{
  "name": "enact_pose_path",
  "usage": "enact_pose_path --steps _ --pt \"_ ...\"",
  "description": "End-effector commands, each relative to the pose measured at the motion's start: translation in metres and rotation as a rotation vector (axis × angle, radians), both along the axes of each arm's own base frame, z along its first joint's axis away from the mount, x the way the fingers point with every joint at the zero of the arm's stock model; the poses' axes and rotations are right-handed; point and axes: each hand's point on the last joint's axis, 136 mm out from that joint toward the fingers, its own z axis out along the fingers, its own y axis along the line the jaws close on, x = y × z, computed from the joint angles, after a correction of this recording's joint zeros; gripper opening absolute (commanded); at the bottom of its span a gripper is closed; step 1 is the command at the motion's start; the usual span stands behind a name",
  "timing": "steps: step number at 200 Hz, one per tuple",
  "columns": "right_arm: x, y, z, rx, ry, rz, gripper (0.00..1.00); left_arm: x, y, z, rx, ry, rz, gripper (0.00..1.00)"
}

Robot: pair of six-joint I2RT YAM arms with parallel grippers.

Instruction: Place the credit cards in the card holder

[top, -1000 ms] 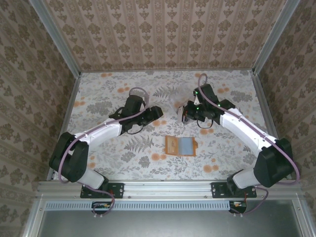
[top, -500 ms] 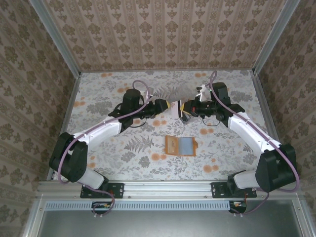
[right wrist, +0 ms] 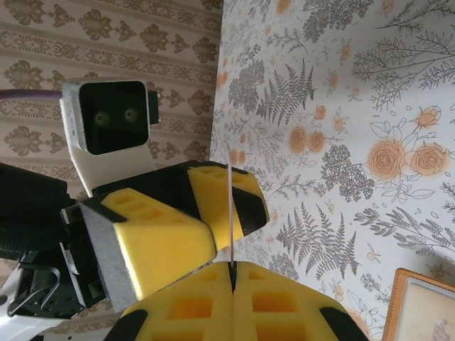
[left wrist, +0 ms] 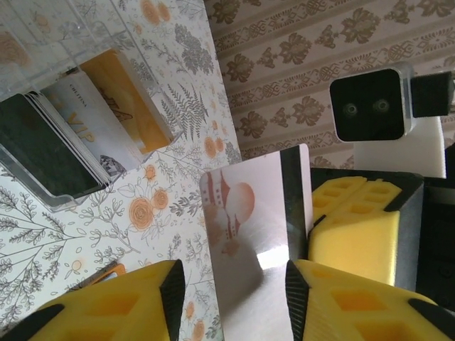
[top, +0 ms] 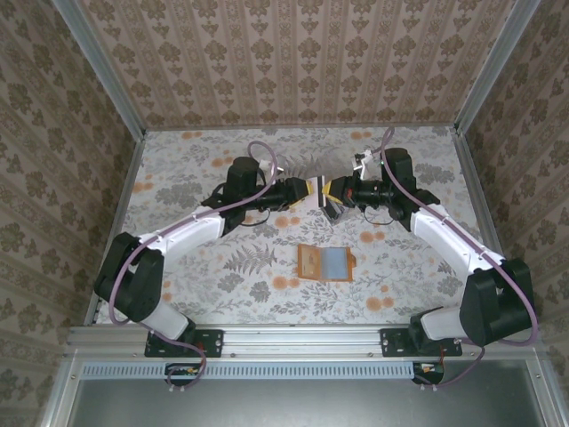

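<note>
Card (left wrist: 249, 234) pinched tight in right gripper (right wrist: 232, 273), up beyond the holder (top: 325, 263); left gripper (left wrist: 234, 278) jaws half-open around it, possibly touching.

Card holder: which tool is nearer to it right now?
Right, slightly. Both tools meet at a card beyond the card holder; the right tool sits just behind it, the left tool farther left.

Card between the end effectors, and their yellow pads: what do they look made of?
The card: likely glossy plastic, thin and rigid, with a bright glare patch and dark stripe. The yellow pads: matte, moulded with recesses, perhaps foam or soft rubber; unclear which.
</note>
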Motion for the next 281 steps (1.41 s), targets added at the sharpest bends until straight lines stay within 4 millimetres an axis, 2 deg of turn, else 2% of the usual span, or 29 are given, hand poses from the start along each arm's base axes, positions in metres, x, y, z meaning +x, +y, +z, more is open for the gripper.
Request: enact_pose_path --steps 1,24,31,50,67,86,107,127,163,212,216,237,253,281 --pt "0.001 0.000 -0.008 0.018 0.043 -0.004 0.00 0.000 -0.006 0.017 -0.049 -0.023 -0.017 0.35" --pt "0.003 -0.003 -0.014 0.004 0.087 -0.039 0.00 0.001 -0.004 0.017 -0.053 -0.011 -0.001 0.21" --pt "0.005 -0.004 -0.027 -0.010 0.129 -0.052 0.00 0.002 -0.002 0.015 -0.048 0.001 0.012 0.17" --pt "0.007 -0.005 -0.033 -0.006 0.171 -0.079 0.00 0.005 0.004 0.007 -0.034 0.050 0.045 0.06" --pt "0.007 -0.005 -0.034 0.006 0.184 -0.087 0.08 0.007 0.008 0.003 -0.037 0.103 0.073 0.00" --pt "0.005 -0.010 -0.041 -0.028 0.209 -0.107 0.19 0.011 0.016 -0.012 -0.025 0.205 0.131 0.00" --pt "0.001 -0.019 -0.057 -0.102 0.249 -0.145 0.21 0.014 0.026 -0.032 -0.009 0.342 0.204 0.00" --pt "-0.004 -0.027 -0.070 -0.155 0.276 -0.168 0.23 0.007 0.032 -0.055 0.025 0.502 0.244 0.00" --pt "-0.013 -0.035 -0.087 -0.227 0.297 -0.181 0.25 0.003 0.033 -0.072 0.001 0.625 0.274 0.00" --pt "-0.023 -0.039 -0.104 -0.311 0.308 -0.172 0.29 0.001 0.031 -0.091 0.000 0.705 0.290 0.00" --pt "-0.025 -0.039 -0.096 -0.305 0.282 -0.172 0.30 0.000 0.030 -0.092 -0.001 0.708 0.289 0.00" --pt "-0.030 -0.037 -0.099 -0.328 0.277 -0.158 0.30 -0.002 0.028 -0.098 0.009 0.714 0.284 0.00" --pt "-0.039 -0.031 -0.106 -0.364 0.282 -0.133 0.29 -0.004 0.027 -0.100 0.026 0.692 0.269 0.00" --pt "-0.063 -0.022 -0.131 -0.489 0.308 -0.077 0.25 -0.017 0.026 -0.105 0.132 0.598 0.235 0.00"
